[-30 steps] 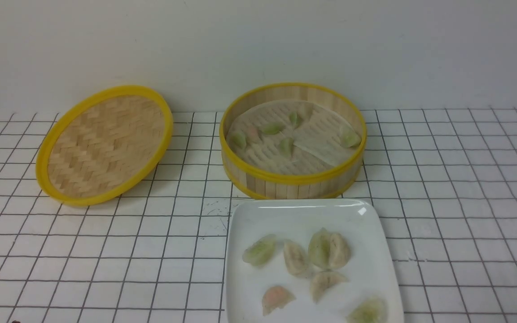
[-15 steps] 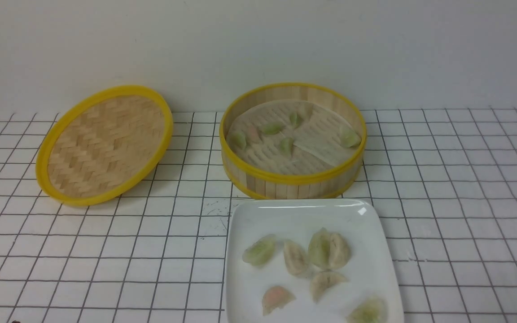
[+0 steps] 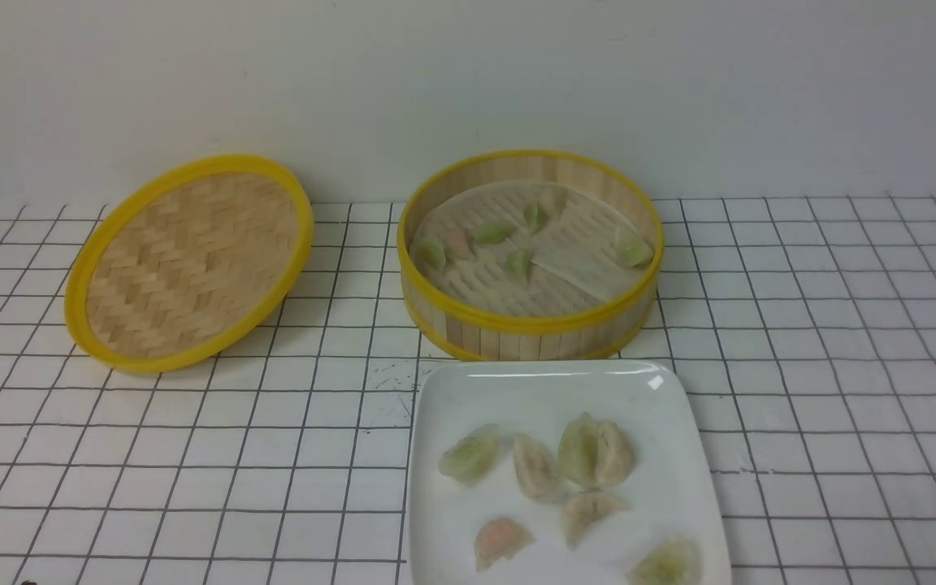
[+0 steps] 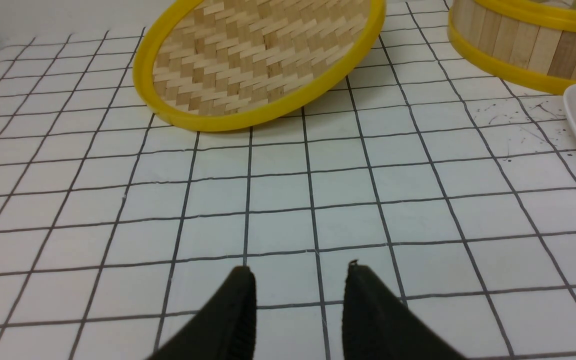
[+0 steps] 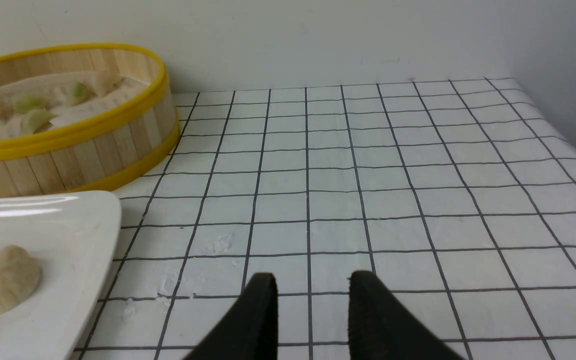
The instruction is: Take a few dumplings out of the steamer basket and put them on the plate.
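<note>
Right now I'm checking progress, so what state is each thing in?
steamer basket: uncovered, several dumplings left inside on the liner.
lid: off, lying tilted, left of the basket.
plate: holds seven dumplings.
dumplings on the plate: lying loose, two touching.
left gripper: open, empty, above the table.
right gripper: open, empty, right of the plate.

the light is bright and even, and it seems to come from above. shadows are soft and small: a faint one lies under the leaning lid [image 3: 189, 262] and one around the steamer basket [image 3: 530, 329]. the plate [image 3: 549, 390] has a shiny white streak on its edge nearest the steamer basket. the front view is a little soft. the dark tool tips look a bit fuzzy in both wrist views.
</note>
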